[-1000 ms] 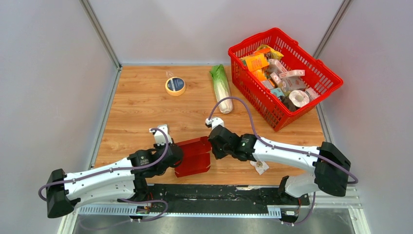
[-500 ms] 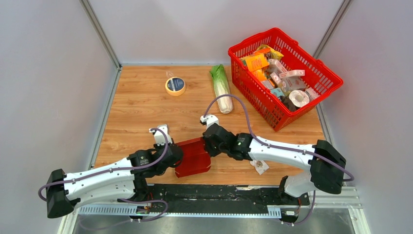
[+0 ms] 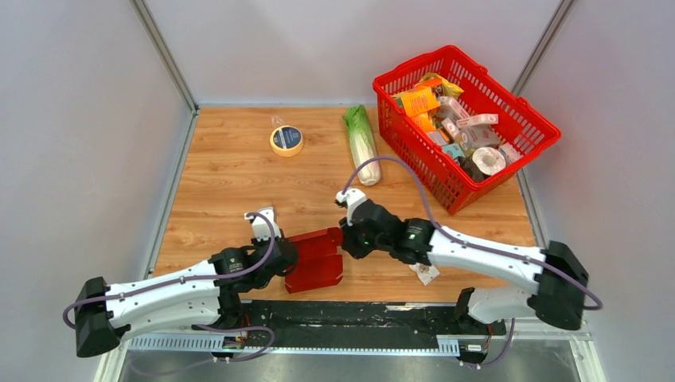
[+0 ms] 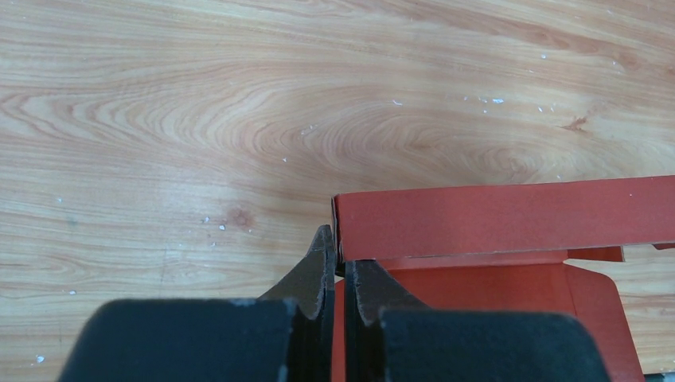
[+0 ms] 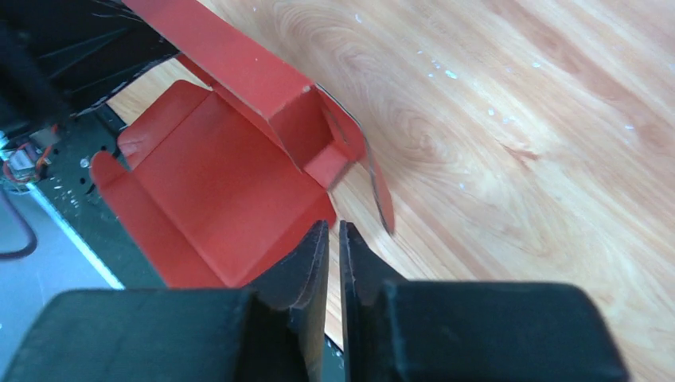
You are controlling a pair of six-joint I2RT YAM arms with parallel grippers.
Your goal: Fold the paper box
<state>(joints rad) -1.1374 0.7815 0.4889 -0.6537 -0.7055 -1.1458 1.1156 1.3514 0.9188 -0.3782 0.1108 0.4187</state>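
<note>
The paper box (image 3: 317, 263) is dark-red card, half open, lying at the near edge of the table between my two grippers. Its back wall stands up. In the left wrist view the wall (image 4: 493, 219) runs to the right and the floor panel lies below it. My left gripper (image 4: 338, 255) is shut on the box's left edge, with red card between the fingers; in the top view it (image 3: 290, 256) is at the box's left side. My right gripper (image 5: 334, 227) is slightly open, its tips at the right corner of the box (image 5: 223, 199), nothing seen between them. A side flap hangs loose there.
A red mesh basket (image 3: 422, 163) full of packets stands at the back right. A wrapped cabbage (image 3: 362, 147) and a tape roll (image 3: 286, 140) lie at the back. A crumpled white scrap (image 3: 424, 273) lies under the right arm. The black base rail (image 3: 350, 314) runs along the near edge.
The right gripper rose a little and began to open. The box looks about as wide as before. The left gripper has kept its hold.
</note>
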